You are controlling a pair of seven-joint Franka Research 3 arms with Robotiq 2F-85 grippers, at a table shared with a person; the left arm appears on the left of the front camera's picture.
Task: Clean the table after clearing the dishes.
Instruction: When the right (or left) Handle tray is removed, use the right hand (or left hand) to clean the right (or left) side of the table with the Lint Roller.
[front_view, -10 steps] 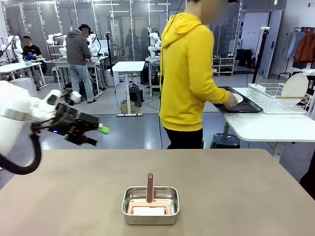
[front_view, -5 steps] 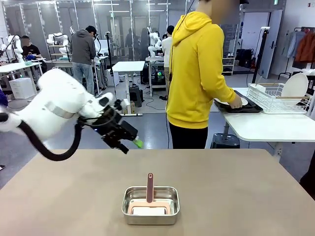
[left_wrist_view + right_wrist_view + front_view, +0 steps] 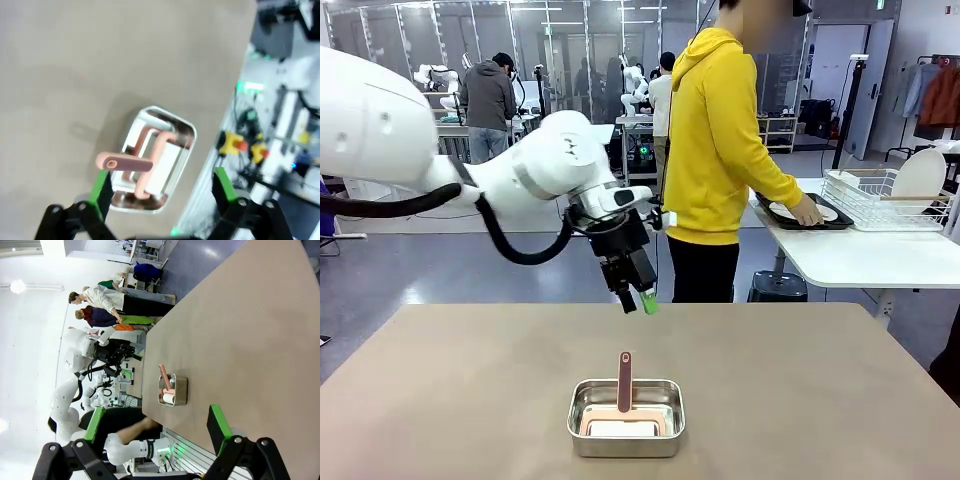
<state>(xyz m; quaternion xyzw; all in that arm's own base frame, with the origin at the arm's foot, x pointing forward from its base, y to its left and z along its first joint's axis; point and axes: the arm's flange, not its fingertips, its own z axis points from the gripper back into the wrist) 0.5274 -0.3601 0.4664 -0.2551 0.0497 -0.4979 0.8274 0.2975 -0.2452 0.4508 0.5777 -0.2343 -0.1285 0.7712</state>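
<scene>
The brown table [image 3: 800,400] carries a small steel pan [image 3: 625,416] near its front edge, with a pink-handled tool [image 3: 624,380] standing in it. My left gripper [image 3: 642,298] hangs open above the table's far middle, fingers pointing down, behind the pan. From the left wrist the pan [image 3: 153,159] and the pink handle [image 3: 125,163] lie below the open left gripper [image 3: 162,187]. My right gripper [image 3: 156,424] is open and holds nothing, with the pan [image 3: 173,390] far off on the table. A person in a yellow hoodie has a hand on a dark tray with a white plate [image 3: 807,213].
That tray rests on a white side table [image 3: 860,255] at the far right, next to a white wire rack [image 3: 875,200] with a plate standing in it. More people and tables stand in the room behind.
My left arm has swung from the far left toward the middle, and its gripper now points down behind the pan. The person has turned a little more toward the side table.
</scene>
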